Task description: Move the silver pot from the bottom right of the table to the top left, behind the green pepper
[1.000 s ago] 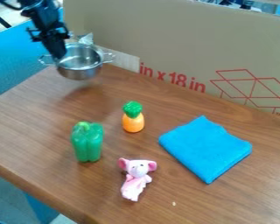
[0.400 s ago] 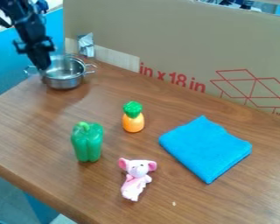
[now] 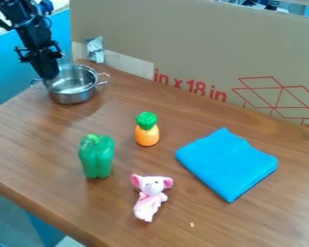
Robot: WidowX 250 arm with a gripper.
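Across the wooden surface [image 3: 183, 113], from near edge to far left corner.
Nearest lies a pink-and-white mouse [image 3: 149, 198]; beyond it, a folded blue cloth [image 3: 227, 164] lies on the right and a green pepper [image 3: 96, 157] stands on the left. Farther back, between those two, stands an orange pineapple [image 3: 147, 134] with a green top. By the far left corner is a steel pot [image 3: 72, 98], its left rim clamped in the black gripper [image 3: 51, 77]. Behind it, a silvery packet [image 3: 94, 49] stands near a cardboard panel [image 3: 176, 36].
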